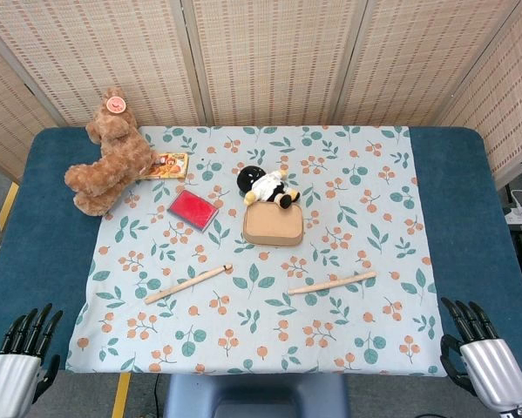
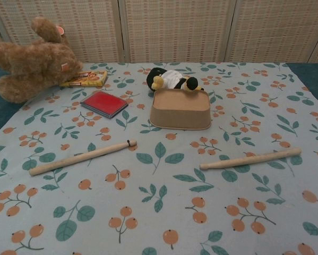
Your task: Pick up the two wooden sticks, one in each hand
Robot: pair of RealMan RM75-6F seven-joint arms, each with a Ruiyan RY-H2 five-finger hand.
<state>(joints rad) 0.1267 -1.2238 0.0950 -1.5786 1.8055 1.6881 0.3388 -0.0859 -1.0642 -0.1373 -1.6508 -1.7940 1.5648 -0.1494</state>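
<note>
Sticks lie flat on the floral cloth (image 1: pixel 348 218) covering the blue bench (image 1: pixel 470 200), both toward its near half and well apart from each other. The left wooden stick (image 1: pixel 188 284) slants up to the right; the right wooden stick (image 1: pixel 332 282) lies nearly level, tilted the same way. Neither is touched. Just behind them, between the two, sits a tan box (image 1: pixel 273 226), with a black-and-white plush toy (image 1: pixel 267 185) leaning against its far edge. A red pad (image 1: pixel 193 209) lies left of the box, a small picture book (image 1: pixel 167 165) beyond it, and a brown teddy bear (image 1: pixel 108 152) sprawls at the far left with one paw on the book. Nothing lies between the sticks and the near edge. The left hand (image 1: pixel 21 353) and right hand (image 1: pixel 478 353) hover at the near corners, off the cloth, fingers apart and holding nothing
</note>
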